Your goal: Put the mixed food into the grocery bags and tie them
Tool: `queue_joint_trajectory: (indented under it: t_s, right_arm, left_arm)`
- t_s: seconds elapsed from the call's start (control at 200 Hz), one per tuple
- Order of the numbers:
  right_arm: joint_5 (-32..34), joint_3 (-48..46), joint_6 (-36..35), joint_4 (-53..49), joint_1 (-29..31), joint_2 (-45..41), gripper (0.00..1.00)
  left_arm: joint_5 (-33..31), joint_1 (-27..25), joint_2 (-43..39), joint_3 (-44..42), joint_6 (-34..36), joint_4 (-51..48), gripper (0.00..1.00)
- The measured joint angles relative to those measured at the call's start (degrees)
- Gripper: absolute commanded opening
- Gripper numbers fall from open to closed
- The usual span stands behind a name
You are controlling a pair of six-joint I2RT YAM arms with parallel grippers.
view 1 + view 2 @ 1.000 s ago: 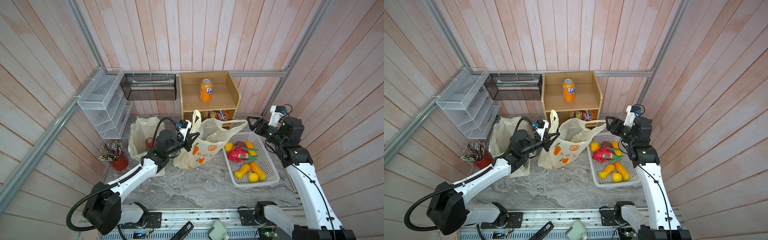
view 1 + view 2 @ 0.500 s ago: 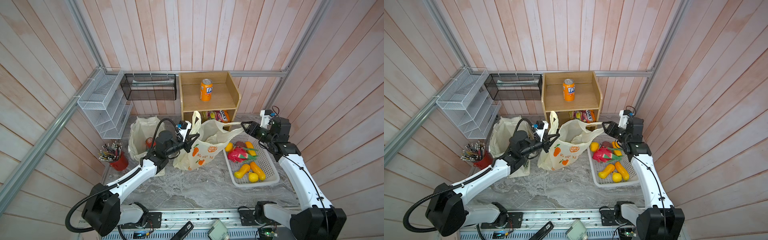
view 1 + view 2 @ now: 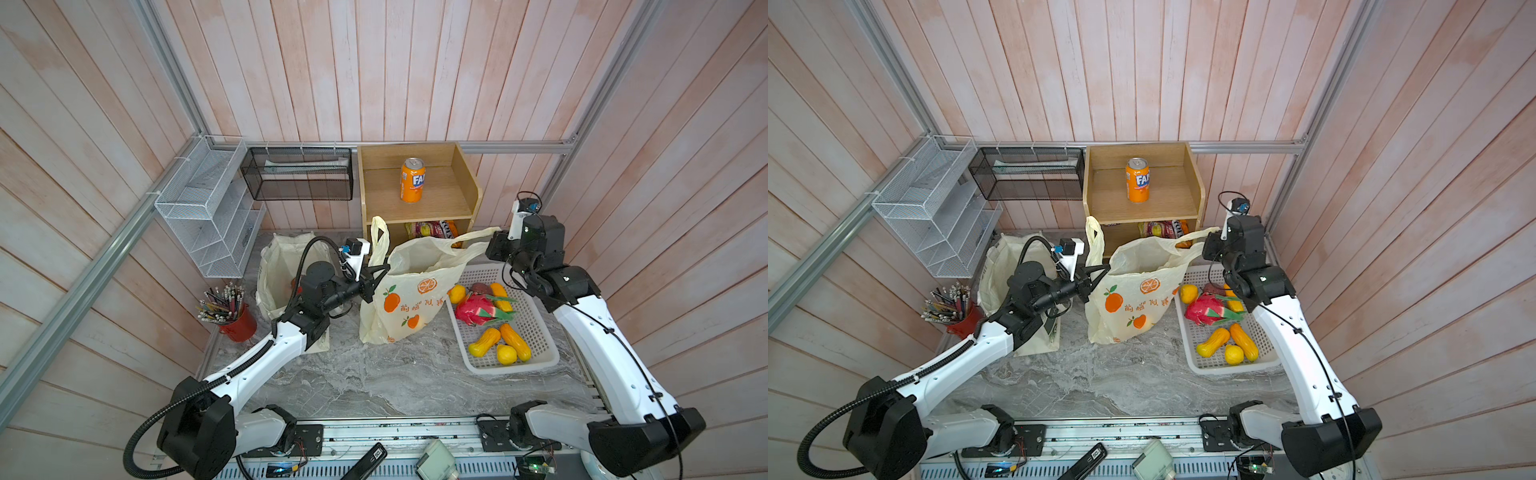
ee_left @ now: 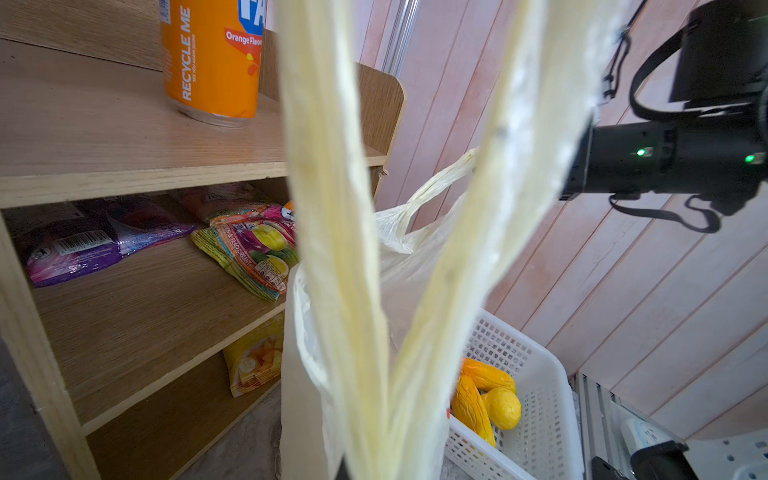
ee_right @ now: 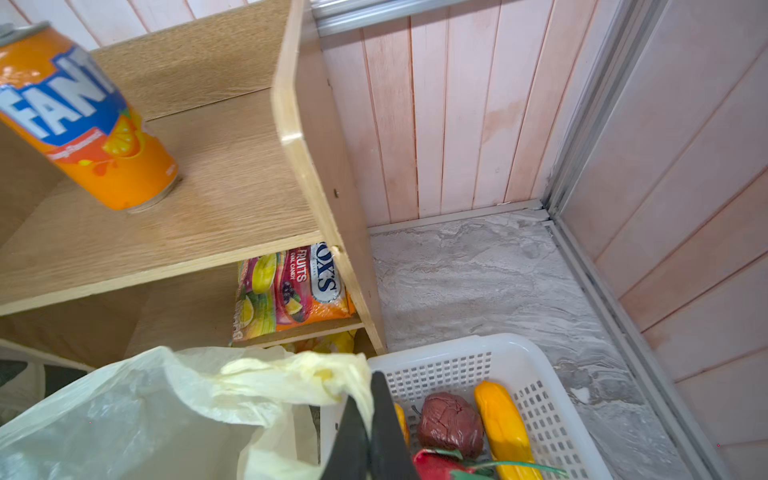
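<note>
The left fingers (image 3: 379, 272) and right fingers (image 5: 375, 428) each clamp tight on one handle of the thin pale-yellow fruit-printed plastic carrier bag (image 3: 415, 291), which stands between the cream cloth tote (image 3: 274, 266) and the white perforated basket (image 3: 513, 366), with bare marbled counter (image 3: 374, 386) in front.

Fanta can (image 4: 212, 62) top cropped, tote (image 3: 272, 274) contents mostly hidden

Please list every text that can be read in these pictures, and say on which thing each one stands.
"FANT", cut off at the edge: orange can.
"RECYCLE ME", "Orange Flavou" (cut off): the same can.
"OX'S", "FRUITS", "OVAL CANDY": candy packet.
Orange characters on the plastic bag: too blurred to read.
</note>
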Motion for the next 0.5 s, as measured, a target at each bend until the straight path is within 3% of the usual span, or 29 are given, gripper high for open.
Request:
queue_joint_trajectory:
  t_s: [0.28, 0.5]
  right_arm:
    - [8.0, 2.6, 3.8, -3.5, 17.8, -0.9, 0.00]
    - [9.9, 10.4, 6.0, -3.1, 29.0, 5.3, 0.00]
  left_arm:
    - [-3.4, 0.0, 0.8, 1.1, -2.2, -1.2, 0.00]
    - [3.0, 0.0, 5.2, 5.3, -2.0, 0.0, 0.00]
